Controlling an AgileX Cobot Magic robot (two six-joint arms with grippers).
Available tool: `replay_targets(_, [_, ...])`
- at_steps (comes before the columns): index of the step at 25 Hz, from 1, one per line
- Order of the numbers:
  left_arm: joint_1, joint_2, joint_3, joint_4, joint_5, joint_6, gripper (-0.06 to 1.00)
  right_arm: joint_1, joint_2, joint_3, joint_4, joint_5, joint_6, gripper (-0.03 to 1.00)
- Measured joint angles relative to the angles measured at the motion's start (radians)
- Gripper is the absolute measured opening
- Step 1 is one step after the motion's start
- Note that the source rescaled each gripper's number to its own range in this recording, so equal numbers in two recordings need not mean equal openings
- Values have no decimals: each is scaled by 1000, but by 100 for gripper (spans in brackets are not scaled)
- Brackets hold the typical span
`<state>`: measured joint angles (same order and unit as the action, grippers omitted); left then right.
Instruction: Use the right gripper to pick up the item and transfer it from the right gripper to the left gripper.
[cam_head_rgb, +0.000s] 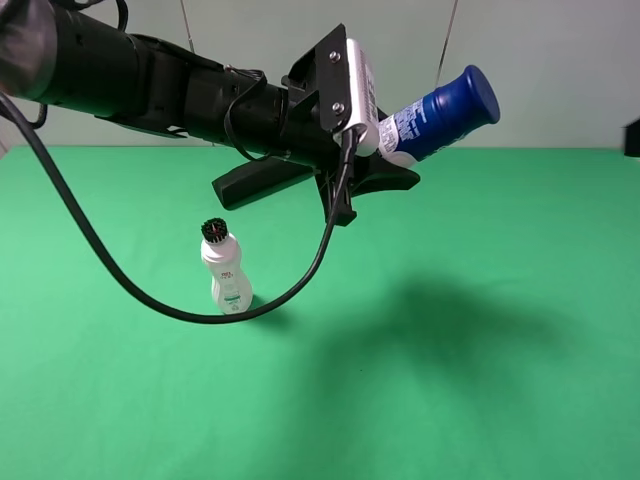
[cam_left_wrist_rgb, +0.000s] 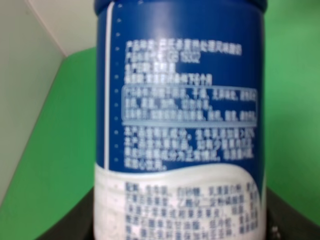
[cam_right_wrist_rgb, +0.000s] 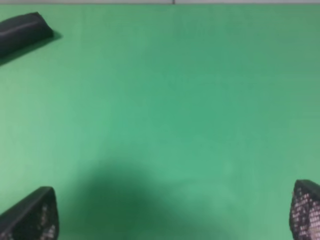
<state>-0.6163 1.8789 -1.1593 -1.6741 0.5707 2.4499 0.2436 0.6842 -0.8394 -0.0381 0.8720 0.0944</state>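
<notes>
left gripper (cam_head_rgb: 386, 152) clamps the item (cam_head_rgb: 450, 108) aloft, white bottle (cam_head_rgb: 226, 268) standing below; right gripper (cam_right_wrist_rgb: 167, 212) spread wide.

exterior high: the lower white part of the item (cam_head_rgb: 440, 112) is hidden behind the white box (cam_head_rgb: 360, 85) on the left arm. left gripper (cam_head_rgb: 392, 160) fingers are mostly masked by the box and arm, so contact can't be read from here. black curved object (cam_head_rgb: 255, 182) is half covered by the arm. print on the white bottle (cam_head_rgb: 226, 268) is too small to read.

left wrist: the item's cap and base are cut off by the frame edges. label text is blurred and unreadable.

right wrist: the right gripper (cam_right_wrist_rgb: 167, 214) shows only two fingertips (cam_right_wrist_rgb: 31, 216), clipped at the frame edge. black shape (cam_right_wrist_rgb: 22, 30) is clipped at a corner; can't tell what it is.
</notes>
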Motion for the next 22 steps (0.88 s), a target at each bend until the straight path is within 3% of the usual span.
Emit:
replay_targets(12, [0,0,0,0,28,0,1,0,-415,26,-9,218,-52,100])
replay_targets(22, [0,0,0,0,36,0,1,0,-625,228,23,245,-55,100])
